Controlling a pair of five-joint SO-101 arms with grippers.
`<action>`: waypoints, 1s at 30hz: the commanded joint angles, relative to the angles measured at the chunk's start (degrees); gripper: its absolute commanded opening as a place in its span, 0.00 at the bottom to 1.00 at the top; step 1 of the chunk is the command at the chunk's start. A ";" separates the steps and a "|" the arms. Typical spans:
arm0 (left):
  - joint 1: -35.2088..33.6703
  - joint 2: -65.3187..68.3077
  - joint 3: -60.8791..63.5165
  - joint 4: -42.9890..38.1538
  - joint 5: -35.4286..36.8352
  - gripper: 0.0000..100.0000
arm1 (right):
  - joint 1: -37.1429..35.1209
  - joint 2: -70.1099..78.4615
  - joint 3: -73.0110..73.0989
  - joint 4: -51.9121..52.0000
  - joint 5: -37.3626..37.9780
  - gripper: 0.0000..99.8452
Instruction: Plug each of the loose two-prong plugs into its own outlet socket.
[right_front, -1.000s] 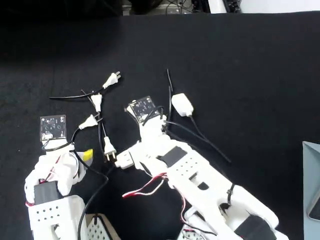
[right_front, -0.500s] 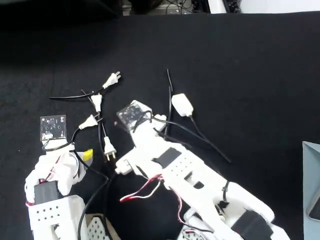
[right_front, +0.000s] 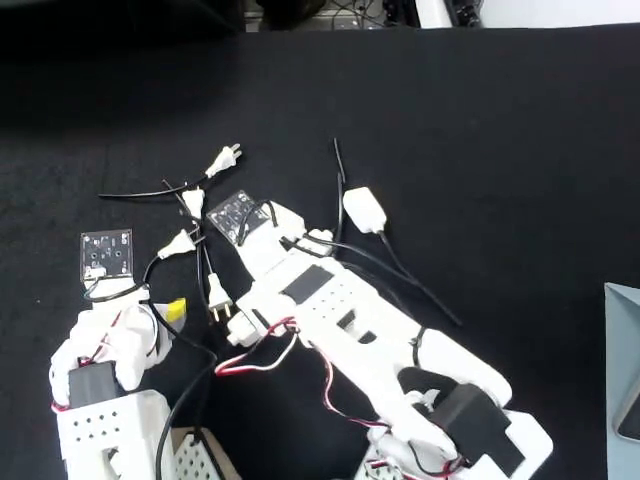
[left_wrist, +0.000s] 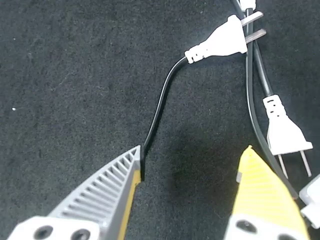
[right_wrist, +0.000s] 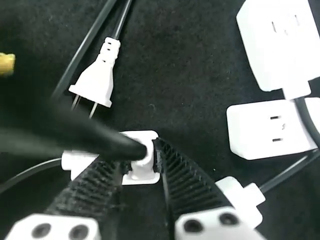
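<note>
Several white two-prong plugs on black cords lie at centre left: one (right_front: 222, 158) farthest back, two (right_front: 193, 203) (right_front: 177, 243) in the middle, and the nearest (right_front: 217, 293) (right_wrist: 95, 75) (left_wrist: 285, 135). My right gripper (right_wrist: 142, 157) (right_front: 243, 325) is just beyond that nearest plug's prongs, shut on a small white cord-end block (right_wrist: 142, 172). White outlet sockets (right_wrist: 277, 42) (right_wrist: 270, 129) lie beside it. My left gripper (left_wrist: 193, 152) (right_front: 150, 300) stands open over a black cord (left_wrist: 160, 107), near another plug (left_wrist: 222, 40).
A further white socket (right_front: 364, 208) with its black cord lies behind the right arm. Cords cross and tangle between the two arms. A grey-blue object (right_front: 622, 370) sits at the table's right edge. The black table (right_front: 480, 130) stretches back and right.
My right arm has turned a little, its wrist still just right of the plugs. The left arm has stayed still.
</note>
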 joint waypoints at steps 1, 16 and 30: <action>-0.66 -0.35 -0.48 0.26 0.18 0.30 | -0.70 0.66 0.04 1.41 0.62 0.01; -0.66 -0.62 0.04 -0.09 0.18 0.30 | 19.52 -19.56 -10.24 0.70 0.18 0.01; -0.66 -0.62 0.04 -0.09 0.18 0.30 | 38.07 5.23 -23.16 -19.52 0.09 0.02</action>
